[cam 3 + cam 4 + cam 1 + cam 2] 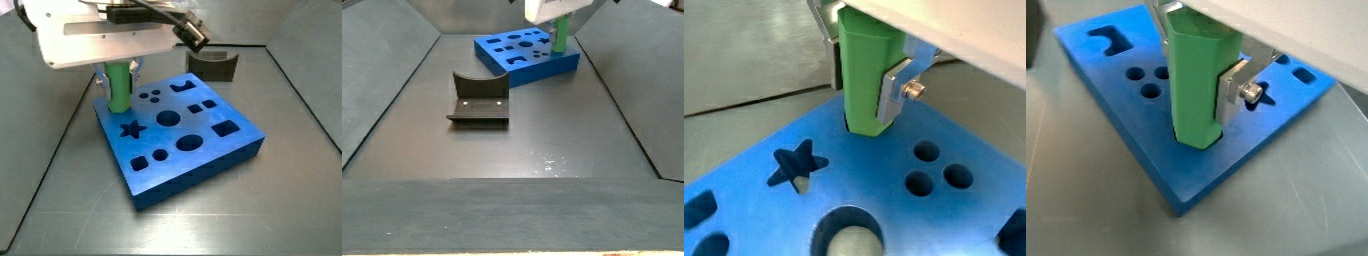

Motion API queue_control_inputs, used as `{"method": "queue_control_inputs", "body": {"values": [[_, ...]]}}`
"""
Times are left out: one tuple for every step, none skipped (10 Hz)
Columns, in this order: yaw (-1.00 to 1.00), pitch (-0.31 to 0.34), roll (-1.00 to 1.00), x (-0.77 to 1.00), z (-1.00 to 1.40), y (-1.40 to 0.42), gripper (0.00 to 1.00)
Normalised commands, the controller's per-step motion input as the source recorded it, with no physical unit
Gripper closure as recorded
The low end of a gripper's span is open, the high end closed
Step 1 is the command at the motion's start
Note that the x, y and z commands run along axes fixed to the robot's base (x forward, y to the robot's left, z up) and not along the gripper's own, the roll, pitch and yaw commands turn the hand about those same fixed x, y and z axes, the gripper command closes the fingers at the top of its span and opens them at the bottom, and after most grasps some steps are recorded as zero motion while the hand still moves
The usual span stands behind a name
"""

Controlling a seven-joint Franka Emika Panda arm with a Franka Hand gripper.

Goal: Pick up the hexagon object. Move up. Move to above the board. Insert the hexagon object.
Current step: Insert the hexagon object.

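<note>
The gripper (pixel 869 75) is closed on the peg (pixel 865 80), the bright green rod, and holds it upright over the board (pixel 764 215). In both wrist views a silver finger (pixel 1236 88) lies flat against one side of the peg, with a small screw showing just beside it; the opposite finger shows only as a thin edge behind the peg's upper part.

The peg's lower end meets the board's top close to one corner. In a wrist view its base (pixel 865 122) sits in a dark recess in the blue surface — how deep it has gone cannot be told. In a side view the peg (pixel 118 85) stands at the board's (pixel 201 165) far left corner, beneath the white body of the gripper (pixel 118 62), and its foot touches the blue top.

The board is a thick blue square block lying on the grey floor (pixel 287 215), turned so that a corner faces the camera in a side view. Its top carries cut-outs: a star (pixel 131 129) near the peg, a large round hole (pixel 168 117), a cluster of three small dots (pixel 935 170), and some squarish holes towards the far edge.

A dark arch-shaped block (pixel 213 64) sits on the floor beyond the board's far corner, apart from it. In a side view the same block (pixel 477 97) lies in the middle of the floor, close to the board (pixel 516 60), which sits near the far wall with the peg (pixel 557 38) and gripper (pixel 557 28) above its right end.
</note>
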Motion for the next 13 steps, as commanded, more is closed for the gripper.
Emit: {"method": "queue_control_inputs", "body": {"values": [[-1.0, -0.226, 0.0, 0.0, -0.37, 0.0, 1.0], [0.0, 0.0, -0.01, 0.0, 0.0, 0.0, 1.0], [0.35, -0.166, 0.15, 0.09, -1.0, -0.1, 1.0], [0.51, 0.0, 0.01, 0.21, -1.0, -0.07, 1.0], [0.51, 0.0, 0.0, 0.29, -1.0, -0.05, 1.0], [0.5, 0.0, 0.0, 0.29, -1.0, -0.05, 1.0], [0.5, 0.0, 0.0, 0.3, -1.0, -0.05, 1.0], [0.29, -0.32, -0.05, 0.46, -0.9, -0.39, 1.0], [0.0, 0.0, 0.0, 0.0, -0.13, 0.0, 1.0], [-0.61, -0.251, 0.25, 0.0, -0.81, -0.11, 1.0], [-0.6, -0.14, 0.23, 0.0, -0.88, 0.0, 1.0], [0.69, -0.2, 0.0, 0.07, -0.84, 0.0, 1.0], [1.0, -0.243, -0.14, 0.0, -0.5, 0.0, 1.0]]}}
